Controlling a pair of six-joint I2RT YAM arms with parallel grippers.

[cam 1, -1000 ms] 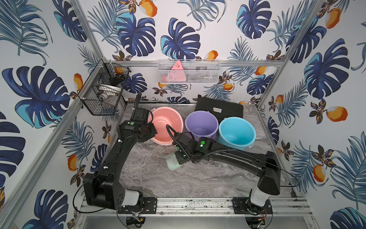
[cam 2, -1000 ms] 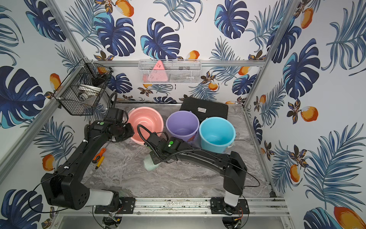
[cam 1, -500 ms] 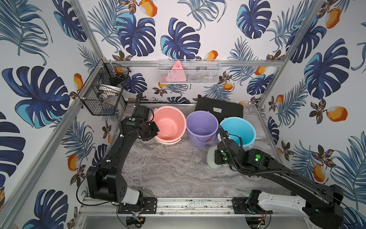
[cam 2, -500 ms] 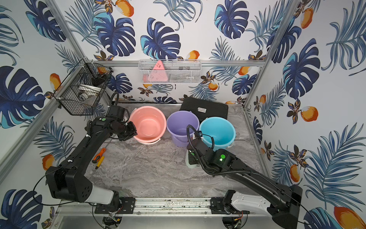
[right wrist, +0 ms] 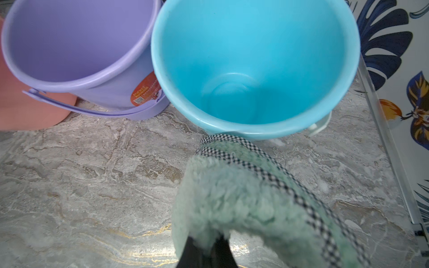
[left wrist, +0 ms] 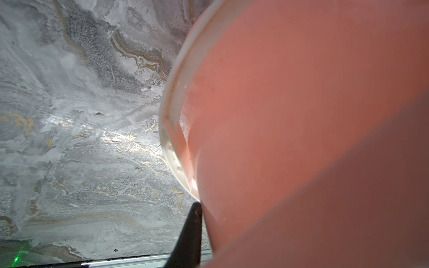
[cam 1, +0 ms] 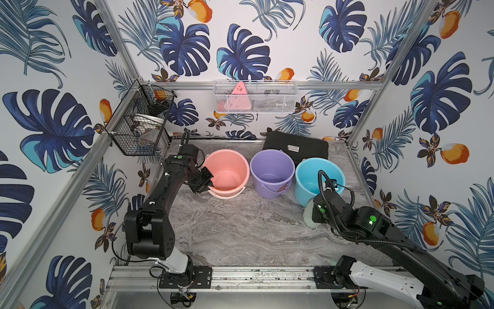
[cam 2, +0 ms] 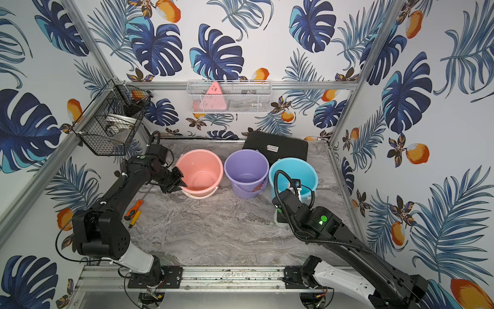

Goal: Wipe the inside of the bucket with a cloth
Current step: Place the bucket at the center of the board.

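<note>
Cloth (right wrist: 243, 208) clamped in right gripper (right wrist: 206, 251) may snag blue bucket (right wrist: 278, 41) rim and tip it, unheld; left gripper (cam 1: 209, 178) pinches pink bucket (cam 1: 227, 166).

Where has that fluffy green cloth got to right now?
In a top view the cloth sits on the table's right side, pinched in the right gripper, just outside the near rim of the blue bucket.

Fluffy pale-green cloth (right wrist: 243, 204), check-edged, bunched just beside the upright blue bucket (right wrist: 255, 58)
</note>
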